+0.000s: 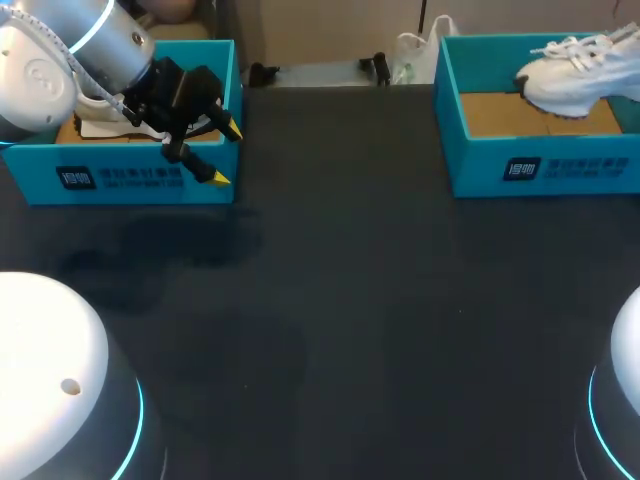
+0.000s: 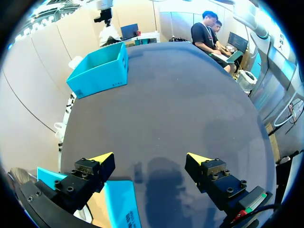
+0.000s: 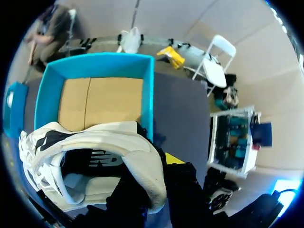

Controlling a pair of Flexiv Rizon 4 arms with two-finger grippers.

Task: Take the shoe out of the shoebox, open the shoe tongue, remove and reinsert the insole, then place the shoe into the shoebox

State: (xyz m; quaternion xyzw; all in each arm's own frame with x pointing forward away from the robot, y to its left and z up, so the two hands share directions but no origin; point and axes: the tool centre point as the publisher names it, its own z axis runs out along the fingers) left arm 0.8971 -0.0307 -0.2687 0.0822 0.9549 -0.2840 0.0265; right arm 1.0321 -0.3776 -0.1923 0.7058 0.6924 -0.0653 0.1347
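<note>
1. My right gripper (image 3: 154,178) is clamped on the heel of the white shoe (image 1: 570,75).
2. The shoe is held at the far right corner of the right shoebox (image 1: 540,165), over its bare cardboard floor.
3. My left gripper (image 1: 225,155), fingers apart, hangs over the front wall of the left shoebox (image 1: 120,180), well apart from the shoe.

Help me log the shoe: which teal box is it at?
The right-hand box, with the white shoe over its far right corner; the left box has the left gripper above it.
</note>
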